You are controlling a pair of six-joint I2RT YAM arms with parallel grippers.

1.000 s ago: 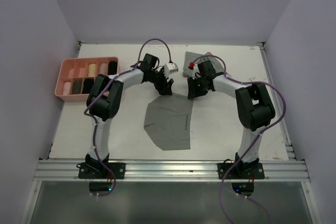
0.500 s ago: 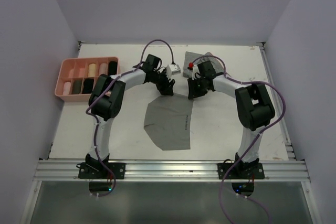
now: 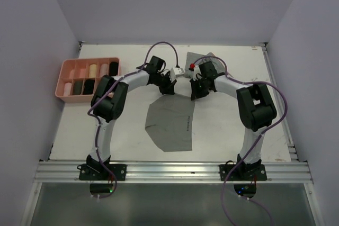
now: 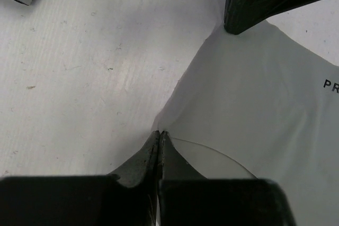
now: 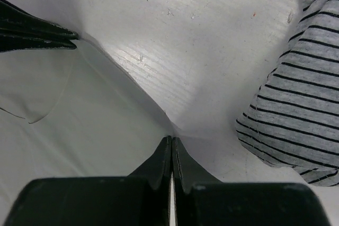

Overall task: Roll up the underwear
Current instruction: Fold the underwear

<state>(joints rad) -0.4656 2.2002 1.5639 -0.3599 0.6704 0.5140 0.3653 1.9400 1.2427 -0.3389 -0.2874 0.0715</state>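
A plain grey underwear (image 3: pixel 169 125) lies flat mid-table, with dark lettering near its right side. My left gripper (image 3: pixel 168 89) is at its far left corner, and in the left wrist view this gripper (image 4: pixel 160 132) is shut, pinching the fabric edge (image 4: pixel 254 109). At the far right corner my right gripper (image 3: pixel 194 93) is shut on the same edge, seen close up (image 5: pixel 171 138) with the cloth (image 5: pixel 79 109) lifted into a small ridge. Another underwear, grey striped (image 3: pixel 197 59), lies just behind the right gripper (image 5: pixel 296 93).
A pink tray (image 3: pixel 66 75) with compartments holding rolled garments stands at the far left. White walls enclose the table at the back and both sides. A rail runs along the near edge by the arm bases.
Both grippers went from open to shut on the far edge of the grey underwear. The left gripper barely moved.
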